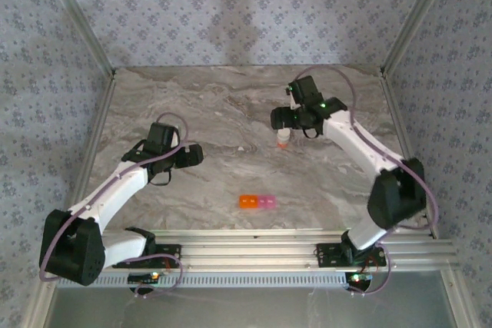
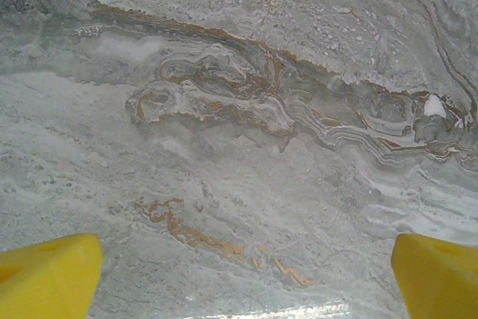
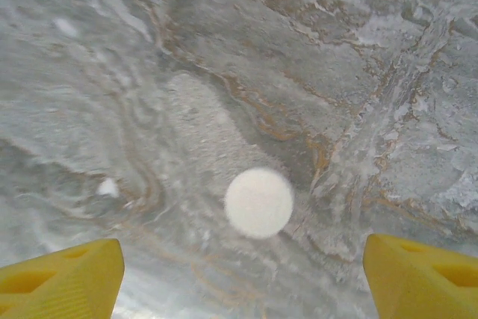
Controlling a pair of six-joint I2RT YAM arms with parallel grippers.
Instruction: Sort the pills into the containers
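Right gripper released, hovered above white bottle. Left gripper released too. Containers lay near table front edge, well apart from bottle. Risk: off-centre descent might topple bottle, scatter contents.

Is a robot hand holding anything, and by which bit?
Nothing is held. The left hand and the right hand are both open; the white bottle stands below the right hand, untouched.

You can read no text, number or sign here. The containers and the white bottle appear too small.
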